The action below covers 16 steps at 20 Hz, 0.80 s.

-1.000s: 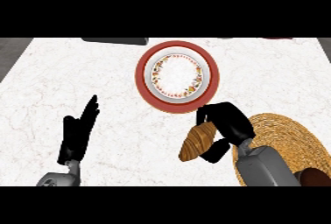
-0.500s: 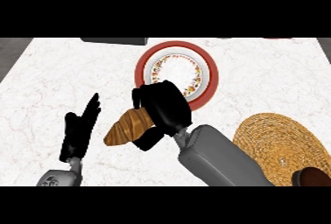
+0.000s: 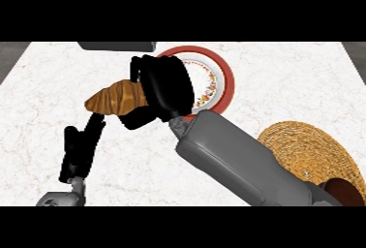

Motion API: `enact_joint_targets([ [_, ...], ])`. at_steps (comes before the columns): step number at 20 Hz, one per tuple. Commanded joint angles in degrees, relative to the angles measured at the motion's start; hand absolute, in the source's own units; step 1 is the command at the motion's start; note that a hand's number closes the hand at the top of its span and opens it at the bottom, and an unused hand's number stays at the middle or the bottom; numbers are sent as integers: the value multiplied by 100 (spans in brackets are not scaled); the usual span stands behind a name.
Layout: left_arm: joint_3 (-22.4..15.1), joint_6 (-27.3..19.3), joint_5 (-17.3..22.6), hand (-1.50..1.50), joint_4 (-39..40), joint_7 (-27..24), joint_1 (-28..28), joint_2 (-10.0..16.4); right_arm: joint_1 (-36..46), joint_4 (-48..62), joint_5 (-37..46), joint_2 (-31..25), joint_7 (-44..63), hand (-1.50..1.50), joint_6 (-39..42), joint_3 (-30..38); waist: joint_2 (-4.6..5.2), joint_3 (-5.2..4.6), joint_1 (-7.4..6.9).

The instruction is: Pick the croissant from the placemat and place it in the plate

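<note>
My right hand (image 3: pixel 166 87) is curled round a golden-brown croissant (image 3: pixel 114 98) and holds it above the counter, just left of the plate. The croissant sticks out to the left of the hand. A red-rimmed plate (image 3: pixel 223 77) with a patterned white centre lies at the back of the counter, partly hidden behind my right hand. Round and woven, a straw placemat (image 3: pixel 314 150) lies at the right, and my right forearm crosses its near edge. Near the lower left, my left hand (image 3: pixel 80 145) rests open with its fingers pointing up.
A dark grey object (image 3: pixel 118 46) sits at the counter's back edge, left of the plate. A dark brown round thing (image 3: pixel 344 191) shows at the placemat's lower right edge. White marble counter stretches to the left.
My right hand has carried the croissant up and leftward from the placemat, rising toward the view and now level with the plate's left side. The left hand has stayed in place.
</note>
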<state>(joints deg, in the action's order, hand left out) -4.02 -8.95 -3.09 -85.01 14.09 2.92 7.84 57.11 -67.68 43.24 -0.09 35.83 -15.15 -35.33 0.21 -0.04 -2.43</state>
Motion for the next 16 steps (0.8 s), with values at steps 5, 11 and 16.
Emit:
enact_joint_targets([
  [5,147,23,0,0,-16,-18,-23,54,750,2020,-451,9,-816,150,-651,695,20,1,60],
  [11,-81,-6,-105,0,-163,-343,-426,-170,1253,3212,-771,9,-1377,150,-717,961,29,0,-2],
  [16,86,50,-67,0,48,-121,63,-61,1334,4261,-977,9,-1838,150,-417,1092,76,-1,-62],
])
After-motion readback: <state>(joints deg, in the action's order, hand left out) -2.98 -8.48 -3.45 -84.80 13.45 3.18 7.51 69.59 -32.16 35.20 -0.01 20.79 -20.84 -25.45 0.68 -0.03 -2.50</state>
